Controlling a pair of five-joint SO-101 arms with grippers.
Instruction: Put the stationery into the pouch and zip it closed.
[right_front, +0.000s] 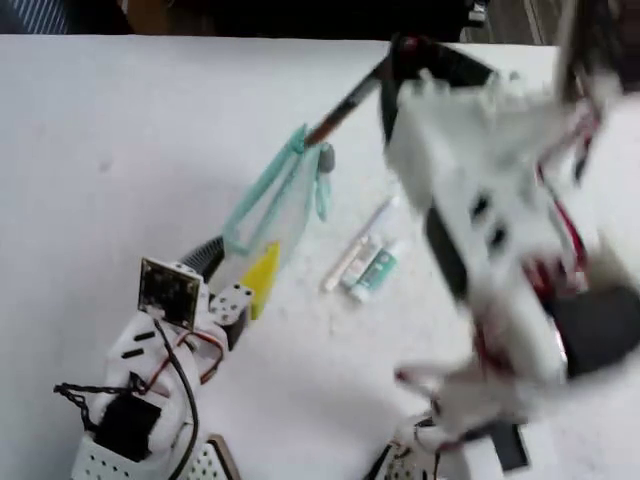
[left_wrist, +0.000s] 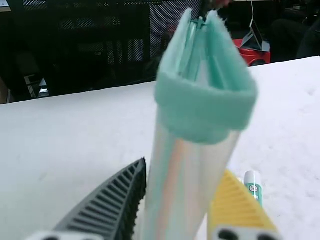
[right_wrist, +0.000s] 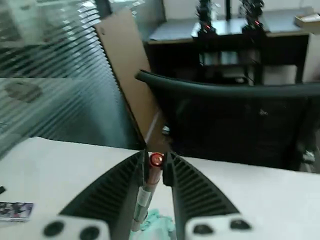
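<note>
A clear pouch with teal edging (right_front: 268, 205) is held up off the table, its zip end highest. My left gripper (right_front: 235, 265) is shut on its lower end; in the left wrist view the pouch (left_wrist: 200, 100) stands between the black finger (left_wrist: 115, 205) and the yellow finger (left_wrist: 235, 210). My right gripper (right_front: 393, 62) is above the far end of the pouch, shut on a dark pen (right_front: 345, 105) whose tip points down at the pouch's top. In the right wrist view the pen (right_wrist: 152, 172) sits between the black fingers, with the teal pouch edge (right_wrist: 157, 221) just below.
On the white table (right_front: 120, 150), right of the pouch, lie a white pen (right_front: 355, 245) and two short teal-and-white items (right_front: 375, 270); one of them (left_wrist: 252, 182) lies beside the yellow finger. A black chair (right_wrist: 235, 115) stands beyond the table's far edge.
</note>
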